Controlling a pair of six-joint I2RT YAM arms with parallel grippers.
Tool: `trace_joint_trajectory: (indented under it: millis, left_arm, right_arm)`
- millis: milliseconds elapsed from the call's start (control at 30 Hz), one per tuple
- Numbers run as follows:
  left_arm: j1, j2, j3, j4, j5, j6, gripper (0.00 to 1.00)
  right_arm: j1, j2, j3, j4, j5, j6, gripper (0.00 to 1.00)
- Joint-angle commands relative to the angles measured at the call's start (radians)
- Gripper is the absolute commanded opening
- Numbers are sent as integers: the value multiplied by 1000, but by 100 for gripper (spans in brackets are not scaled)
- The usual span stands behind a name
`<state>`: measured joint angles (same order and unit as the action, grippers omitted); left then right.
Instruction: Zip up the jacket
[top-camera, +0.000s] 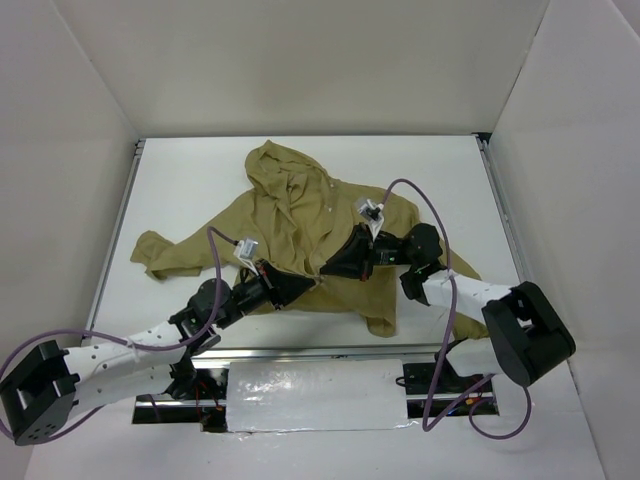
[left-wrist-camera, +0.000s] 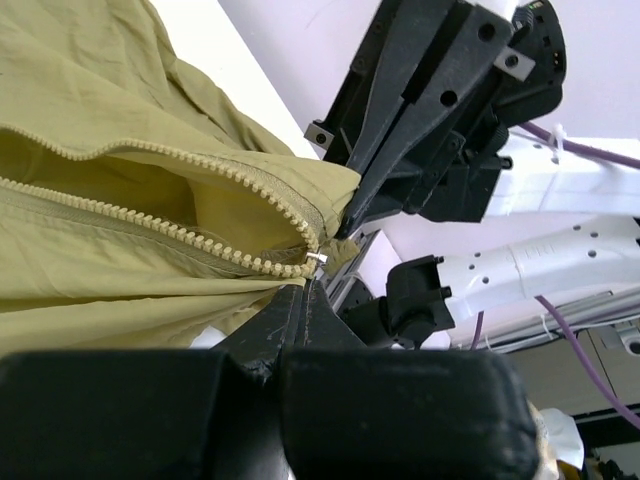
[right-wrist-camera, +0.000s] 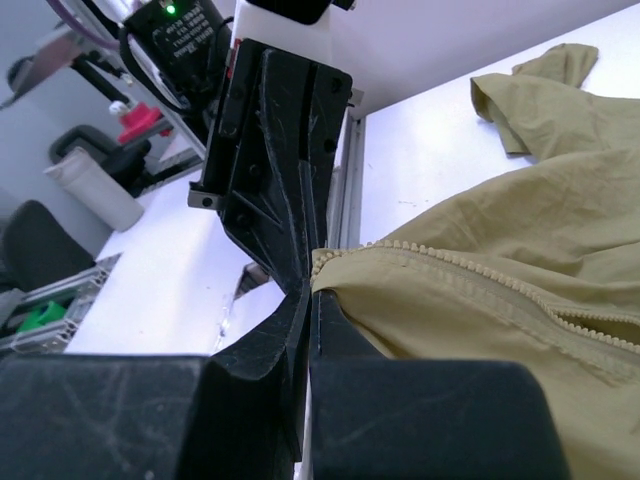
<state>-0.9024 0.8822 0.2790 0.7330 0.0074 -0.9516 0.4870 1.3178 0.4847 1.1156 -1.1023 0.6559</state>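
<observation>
The olive-tan jacket (top-camera: 300, 225) lies spread on the white table, hood at the far side and front open. My left gripper (top-camera: 311, 283) and right gripper (top-camera: 326, 270) meet tip to tip at its near hem. In the left wrist view the left gripper (left-wrist-camera: 305, 287) is shut on the jacket (left-wrist-camera: 120, 130) at the zipper's bottom end, beside a small metal piece (left-wrist-camera: 318, 258). The two rows of teeth (left-wrist-camera: 180, 235) spread apart above it. In the right wrist view the right gripper (right-wrist-camera: 312, 297) is shut on the hem corner of the other jacket (right-wrist-camera: 500, 270) edge.
The table's near edge has a metal rail (top-camera: 300, 350) close behind both grippers. White walls enclose the table on three sides. Purple cables (top-camera: 425, 200) loop above the arms. The jacket's left sleeve (top-camera: 155, 255) reaches toward the left rail.
</observation>
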Motion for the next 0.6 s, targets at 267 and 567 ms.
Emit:
trace_joint_trajectory:
  millis: [267, 567]
  left_arm:
    - [16, 40, -15, 152, 105, 93, 0]
    - [20, -28, 18, 108, 140, 131, 0]
  right_arm:
    - [15, -68, -3, 53, 130, 145, 0]
    - [85, -173, -32, -229, 307, 86, 0]
